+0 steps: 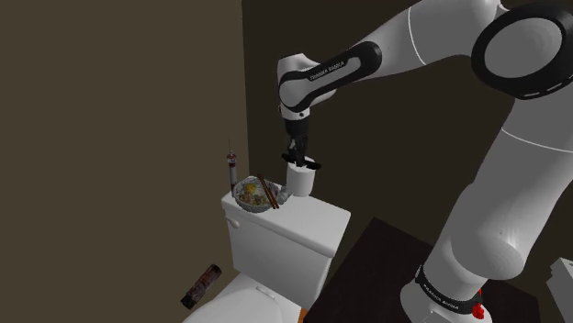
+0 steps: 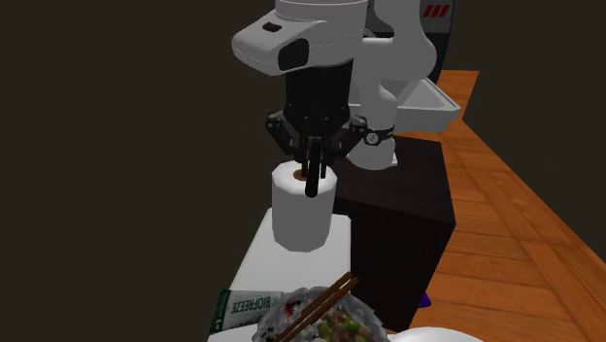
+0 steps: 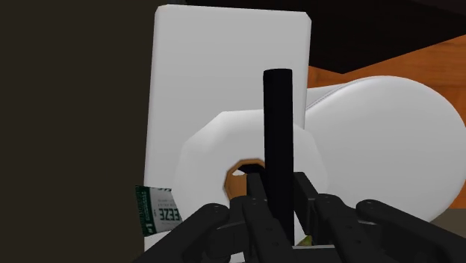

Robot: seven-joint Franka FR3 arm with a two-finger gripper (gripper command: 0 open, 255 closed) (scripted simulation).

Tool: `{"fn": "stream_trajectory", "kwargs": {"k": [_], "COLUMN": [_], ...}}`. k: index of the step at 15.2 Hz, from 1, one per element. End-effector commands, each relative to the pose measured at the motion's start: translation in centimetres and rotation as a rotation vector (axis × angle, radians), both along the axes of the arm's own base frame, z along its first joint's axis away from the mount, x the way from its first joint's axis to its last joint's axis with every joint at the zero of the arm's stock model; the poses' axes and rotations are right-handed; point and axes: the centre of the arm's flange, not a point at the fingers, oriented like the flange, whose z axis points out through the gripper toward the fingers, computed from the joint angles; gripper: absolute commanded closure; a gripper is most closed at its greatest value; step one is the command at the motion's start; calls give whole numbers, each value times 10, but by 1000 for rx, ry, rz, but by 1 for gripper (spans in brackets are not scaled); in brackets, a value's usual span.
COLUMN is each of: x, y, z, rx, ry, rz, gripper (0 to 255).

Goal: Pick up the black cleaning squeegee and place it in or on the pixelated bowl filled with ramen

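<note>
Black pincer (image 3: 278, 224) downward, tight on squeegee (image 3: 277, 127)

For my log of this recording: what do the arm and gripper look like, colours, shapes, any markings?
The arm is built of rounded white links with dark rings at the joints. A black band with small white lettering wraps the link above the wrist, and a similar one circles the base, beside small red parts. The gripper is all black, blocky, ending in two slim jaws.
</note>
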Motion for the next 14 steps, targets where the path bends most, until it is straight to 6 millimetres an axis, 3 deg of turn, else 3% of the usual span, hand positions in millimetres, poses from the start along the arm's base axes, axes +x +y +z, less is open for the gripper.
{"fn": "stream_trajectory", "kwargs": {"k": [1,7,14], "x": [0,0,80], "y": [1,1,37], "z": [12,41,69], "rx": [0,0,0], "ry": [0,0,0], "rz": [0,0,0], "gripper": [255,255,255]}}
